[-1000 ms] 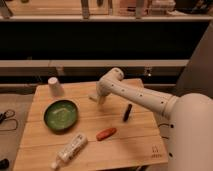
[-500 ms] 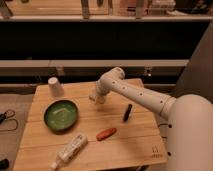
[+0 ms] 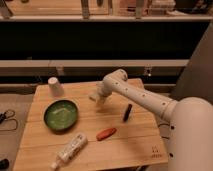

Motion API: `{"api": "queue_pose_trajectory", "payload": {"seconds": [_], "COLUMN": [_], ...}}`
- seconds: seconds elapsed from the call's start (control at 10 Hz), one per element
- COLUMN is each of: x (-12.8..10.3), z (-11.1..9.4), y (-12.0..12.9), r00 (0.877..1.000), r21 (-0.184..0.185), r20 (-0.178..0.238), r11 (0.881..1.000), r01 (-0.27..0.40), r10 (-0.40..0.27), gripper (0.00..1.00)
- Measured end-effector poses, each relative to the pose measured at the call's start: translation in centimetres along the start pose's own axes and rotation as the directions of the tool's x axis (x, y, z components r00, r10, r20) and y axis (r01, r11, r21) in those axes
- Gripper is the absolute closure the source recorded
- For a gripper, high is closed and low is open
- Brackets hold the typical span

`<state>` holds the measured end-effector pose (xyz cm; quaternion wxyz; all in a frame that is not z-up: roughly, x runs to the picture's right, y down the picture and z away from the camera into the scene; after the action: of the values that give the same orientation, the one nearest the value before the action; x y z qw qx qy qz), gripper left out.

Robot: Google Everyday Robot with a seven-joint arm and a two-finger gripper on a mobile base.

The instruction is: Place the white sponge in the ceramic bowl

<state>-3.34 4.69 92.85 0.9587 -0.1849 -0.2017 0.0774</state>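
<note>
- From my seat, the white cup [image 3: 55, 86] stands upturned, mouth down, at the 10 o'clock corner of the table [image 3: 140, 146].
- The ceramic bowl [image 3: 61, 115] sits at about 9 o'clock on the table, just at 5 o'clock of the cup. All I see inside it is green glaze with pale glints.
- The white tube [image 3: 70, 150] lies slantwise at 7 o'clock on the table, at 6 o'clock of the bowl and apart from it.
- The white sponge [image 3: 93, 96] shows as a small pale block near the table's middle, at 2 o'clock of the bowl and outside it.
- The gripper [image 3: 99, 100] is low over the table right at the sponge, on its 4 o'clock side. Its fingers are spread wide, and I can't tell whether they touch the block.
- A small red-orange thing [image 3: 106, 133] lies flat at 6 o'clock of the gripper.
- A dark, slim thing [image 3: 128, 112] lies at 4 o'clock of the gripper, apart from the red one.
- The white arm [image 3: 150, 100] comes in from the 4 o'clock edge and bends down to the gripper.
</note>
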Motion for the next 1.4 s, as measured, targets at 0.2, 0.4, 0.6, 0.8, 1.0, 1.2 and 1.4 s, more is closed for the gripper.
{"api": "queue_pose_trajectory", "payload": {"seconds": [0.2, 0.4, 0.6, 0.8, 1.0, 1.2, 1.4], "x": [0.6, 0.8, 0.8, 0.7, 0.1, 0.1, 0.1], "z": [0.1, 0.1, 0.3, 0.5, 1.2, 1.8, 2.5], "y": [0.1, -0.4, -1.1, -1.8, -1.9, -1.8, -1.6], "r00": [1.0, 0.999, 0.997, 0.996, 0.995, 0.995, 0.994], "r21": [-0.004, -0.001, 0.005, 0.003, -0.017, -0.038, -0.054], "r20": [0.013, 0.033, 0.054, 0.067, 0.07, 0.066, 0.062], "r11": [1.0, 0.999, 0.998, 0.998, 0.998, 0.996, 0.995], "r01": [-0.023, -0.043, -0.055, -0.063, -0.064, -0.076, -0.084], "r10": [0.023, 0.043, 0.055, 0.063, 0.066, 0.078, 0.088], "gripper": [0.2, 0.2, 0.2, 0.2, 0.2, 0.2, 0.2]}}
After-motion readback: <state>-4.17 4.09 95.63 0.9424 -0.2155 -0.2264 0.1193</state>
